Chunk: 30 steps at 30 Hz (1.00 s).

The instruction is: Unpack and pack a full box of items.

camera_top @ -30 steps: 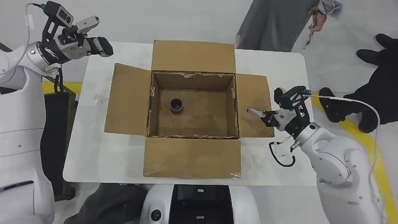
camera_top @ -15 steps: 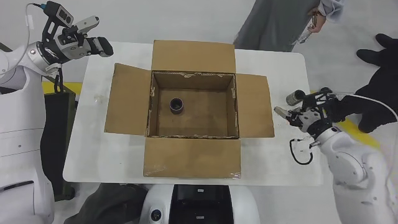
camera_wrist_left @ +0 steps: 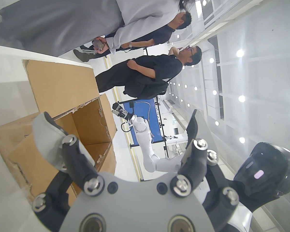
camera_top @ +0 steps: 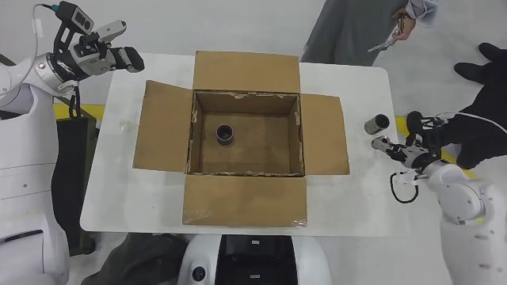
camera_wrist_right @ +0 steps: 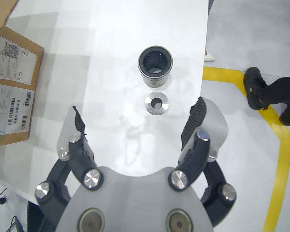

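The right gripper is hovering released beside a metal cylinder right of the box; the left gripper is hovering released left of it.

Matt brown cardboard box, glossy white table, shiny metal bushing

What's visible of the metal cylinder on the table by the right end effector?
The metal cylinder is a short hollow sleeve: shiny steel wall, black ring around its open top. It stands upright on the white table, near its edge. A small silver ring lies close beside it. The open right end effector faces it without touching.
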Each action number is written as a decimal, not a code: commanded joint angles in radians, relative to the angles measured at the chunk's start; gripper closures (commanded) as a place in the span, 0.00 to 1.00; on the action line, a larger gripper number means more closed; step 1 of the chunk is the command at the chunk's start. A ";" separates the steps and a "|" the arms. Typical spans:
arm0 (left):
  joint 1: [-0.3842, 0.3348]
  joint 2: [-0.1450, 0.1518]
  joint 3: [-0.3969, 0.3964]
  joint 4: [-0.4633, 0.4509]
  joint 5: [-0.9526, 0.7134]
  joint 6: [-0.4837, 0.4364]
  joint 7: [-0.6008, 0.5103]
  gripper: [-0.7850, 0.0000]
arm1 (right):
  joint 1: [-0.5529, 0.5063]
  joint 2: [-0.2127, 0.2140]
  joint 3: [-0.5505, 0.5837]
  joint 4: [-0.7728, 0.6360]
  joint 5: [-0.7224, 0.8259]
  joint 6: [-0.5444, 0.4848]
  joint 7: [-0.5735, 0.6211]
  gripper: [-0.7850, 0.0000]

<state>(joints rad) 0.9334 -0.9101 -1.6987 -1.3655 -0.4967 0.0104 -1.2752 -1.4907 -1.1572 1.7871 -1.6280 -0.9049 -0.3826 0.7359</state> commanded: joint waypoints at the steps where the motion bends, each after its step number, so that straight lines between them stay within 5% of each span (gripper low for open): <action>1: 0.000 0.000 0.000 0.000 0.000 0.000 0.000 0.00 | 0.032 0.003 -0.007 0.048 0.004 -0.010 0.011 0.00; 10: 0.000 0.000 0.000 0.000 0.000 0.000 0.000 0.00 | 0.143 0.012 -0.056 0.217 -0.013 -0.020 0.021 0.00; 22: 0.000 0.000 0.000 0.000 0.000 0.000 0.000 0.00 | 0.173 0.022 -0.098 0.269 -0.022 -0.019 0.022 0.00; 30: 0.000 0.000 0.000 0.000 0.000 0.000 0.000 0.00 | 0.194 0.025 -0.133 0.292 -0.021 -0.011 0.021 0.20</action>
<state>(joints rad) 0.9334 -0.9101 -1.6987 -1.3655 -0.4967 0.0104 -1.2752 -1.2988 -1.1326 1.6571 -1.3386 -0.9262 -0.3943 0.7560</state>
